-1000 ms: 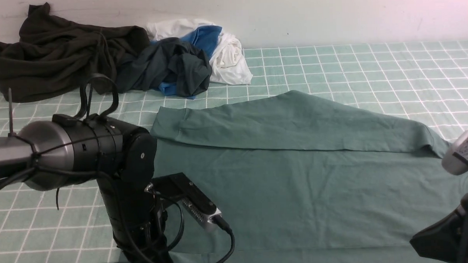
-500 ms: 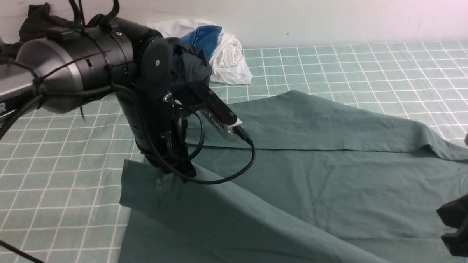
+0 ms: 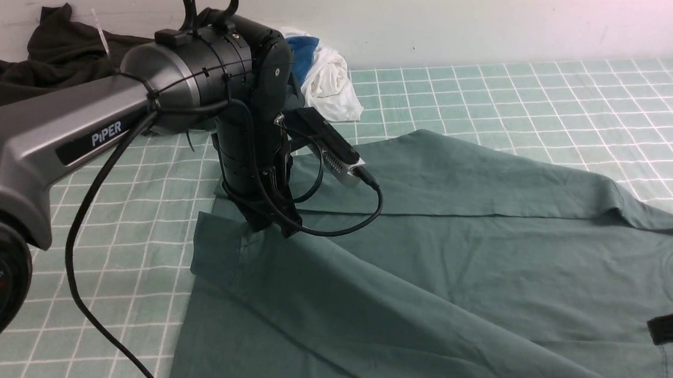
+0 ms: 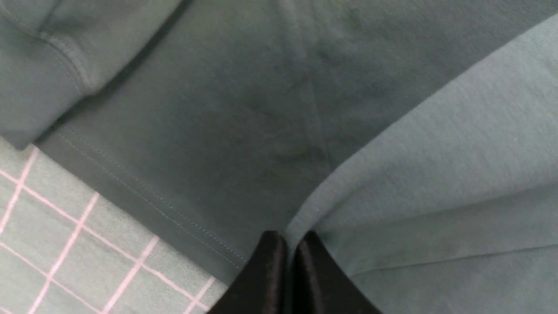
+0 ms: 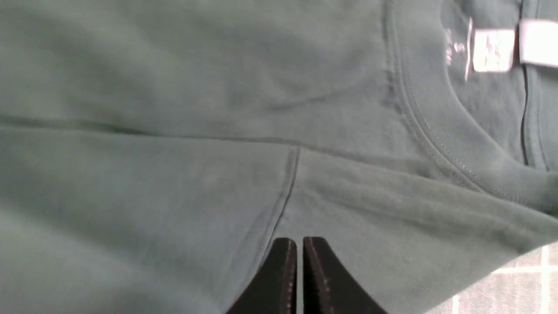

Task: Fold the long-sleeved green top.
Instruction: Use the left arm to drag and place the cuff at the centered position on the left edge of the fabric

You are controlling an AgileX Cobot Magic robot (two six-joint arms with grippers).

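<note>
Teal-green jersey, the green long-sleeved top (image 3: 428, 253), lies spread on the checked desk cloth (image 3: 534, 92), under both pairs of fingers. The left fingers (image 4: 270, 270) are pressed together on a raised fold of it, with the stitched hem just beside them. The right fingers (image 5: 283, 270) stand almost together with a thin slit between them; whether cloth is caught there cannot be told.

Only the right wrist view shows the neckline (image 5: 427, 131) and two white labels (image 5: 492, 50) beyond those fingers. Only the front view shows the heap beyond the left fingers: two dark garments (image 3: 46, 59), one white garment (image 3: 327, 77), possibly one blue piece (image 3: 305, 49).

Count: one top.
</note>
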